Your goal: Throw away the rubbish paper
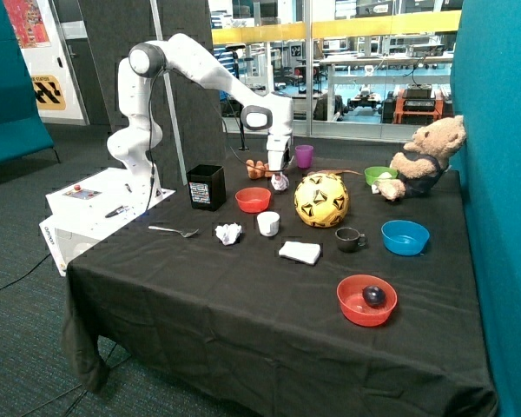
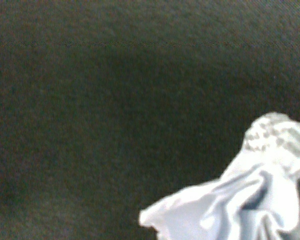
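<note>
Gripper: your gripper (image 1: 279, 170) is down low by the yellow ball (image 1: 321, 200), right over one paper wad (image 1: 280, 182); whether the fingers have closed on it or sit apart, you cannot tell from either view.
Wad under the claw: it sits at the fingertips, between the red bowl (image 1: 253, 200) and the ball; touching the cloth or just lifted, not clear.
Wrist view: the wad (image 2: 250, 200) fills one corner only, so it lies off-centre from the camera's line, with bare black tablecloth (image 2: 90, 125) across the rest.
Second wad: the other paper wad (image 1: 228, 233) lies well apart, near the white cup (image 1: 267, 223) and the spoon (image 1: 174, 230).
Bin: the black bin (image 1: 207, 186) stands beyond the red bowl, toward the robot base.
Key relation: your carry probably runs from the ball side, across the red bowl, to that bin.
Progress: by my reading, neither wad is binned yet.
</note>
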`<action>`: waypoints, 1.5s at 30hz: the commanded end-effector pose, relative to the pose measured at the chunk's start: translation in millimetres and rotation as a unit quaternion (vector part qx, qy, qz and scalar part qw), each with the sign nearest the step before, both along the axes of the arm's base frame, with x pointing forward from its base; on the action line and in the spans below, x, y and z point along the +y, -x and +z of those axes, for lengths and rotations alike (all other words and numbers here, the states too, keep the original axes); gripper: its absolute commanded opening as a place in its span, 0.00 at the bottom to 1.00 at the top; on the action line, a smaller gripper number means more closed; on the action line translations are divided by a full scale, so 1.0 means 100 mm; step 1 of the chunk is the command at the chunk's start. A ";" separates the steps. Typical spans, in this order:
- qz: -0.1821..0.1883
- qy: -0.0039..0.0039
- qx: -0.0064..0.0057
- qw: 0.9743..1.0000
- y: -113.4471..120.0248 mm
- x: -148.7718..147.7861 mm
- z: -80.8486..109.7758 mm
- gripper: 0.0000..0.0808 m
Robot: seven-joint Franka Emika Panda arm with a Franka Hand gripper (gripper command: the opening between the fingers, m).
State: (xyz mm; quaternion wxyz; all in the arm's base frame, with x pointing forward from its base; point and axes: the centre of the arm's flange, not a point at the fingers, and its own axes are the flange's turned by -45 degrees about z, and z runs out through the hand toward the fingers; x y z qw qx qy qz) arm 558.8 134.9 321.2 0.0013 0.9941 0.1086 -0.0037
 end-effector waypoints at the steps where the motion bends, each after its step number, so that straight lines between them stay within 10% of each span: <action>1: -0.004 -0.002 -0.004 1.000 0.04 -0.07 -0.02 0.90; 45: -0.003 -0.002 -0.004 1.000 -0.09 0.11 -0.28 0.69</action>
